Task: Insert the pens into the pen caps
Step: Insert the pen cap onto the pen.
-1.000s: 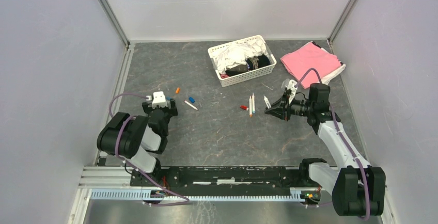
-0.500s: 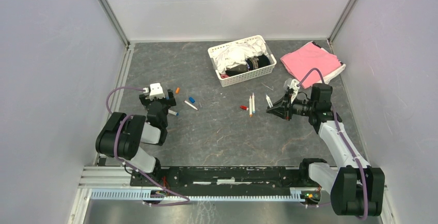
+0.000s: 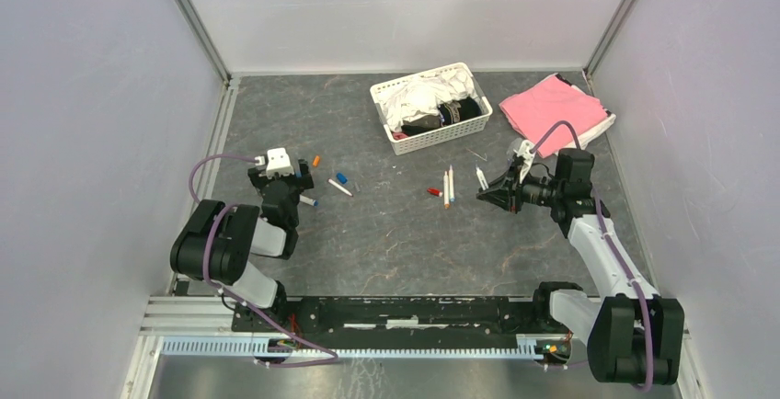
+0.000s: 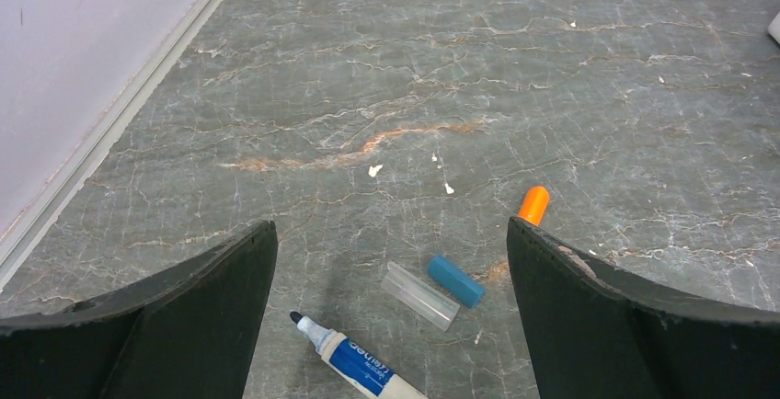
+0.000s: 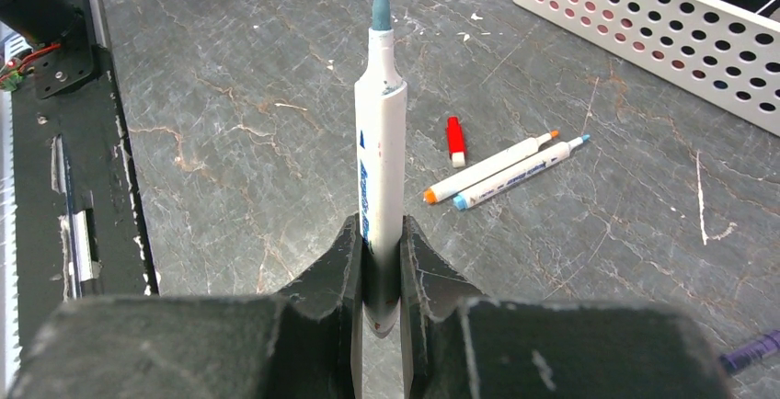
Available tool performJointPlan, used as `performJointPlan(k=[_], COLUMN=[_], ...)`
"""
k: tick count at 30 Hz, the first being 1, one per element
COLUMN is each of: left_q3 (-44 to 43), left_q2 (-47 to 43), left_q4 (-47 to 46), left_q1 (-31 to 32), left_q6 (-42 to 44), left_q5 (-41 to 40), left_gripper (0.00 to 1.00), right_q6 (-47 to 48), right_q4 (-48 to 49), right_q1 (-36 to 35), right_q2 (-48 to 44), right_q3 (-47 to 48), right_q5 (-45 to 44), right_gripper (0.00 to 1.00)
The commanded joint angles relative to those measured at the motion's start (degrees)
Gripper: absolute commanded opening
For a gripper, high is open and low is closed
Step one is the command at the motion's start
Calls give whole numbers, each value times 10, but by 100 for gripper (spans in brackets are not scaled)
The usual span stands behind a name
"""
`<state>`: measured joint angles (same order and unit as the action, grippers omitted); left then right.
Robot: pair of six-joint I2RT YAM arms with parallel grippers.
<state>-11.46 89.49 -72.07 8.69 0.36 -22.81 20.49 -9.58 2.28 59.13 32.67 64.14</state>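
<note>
Your right gripper (image 5: 379, 256) pinches blue-tipped pen (image 5: 381, 142) by its tail, tip at 12 o'clock | left gripper (image 4: 391, 252) spread over blue cap (image 4: 455, 280) | cap likely light, slippery: grip its midsection

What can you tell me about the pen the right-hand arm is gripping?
A slim marker pen with a white plastic-looking barrel, blue print along it and a bare blue-grey felt tip, no cap on. The right end effector clamps its rear end; the tip points away from the wrist.
</note>
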Motion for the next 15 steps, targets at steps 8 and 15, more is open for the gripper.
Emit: performJointPlan(k=[8,15], left_q3=[-3,-3], left_q2=[-8,-9], left_q4=[-11,-11], left_q1=[-3,-3], left_q6=[-1,-1], left_q5=[-7,-7], left_gripper=[100,100], right_q6=[15,27], right_q4=[54,39], right_q1=[-46,-61], right_q2=[-29,-18], right_q3=[14,18], right_q5=[-133,-138], right_gripper=[0,0])
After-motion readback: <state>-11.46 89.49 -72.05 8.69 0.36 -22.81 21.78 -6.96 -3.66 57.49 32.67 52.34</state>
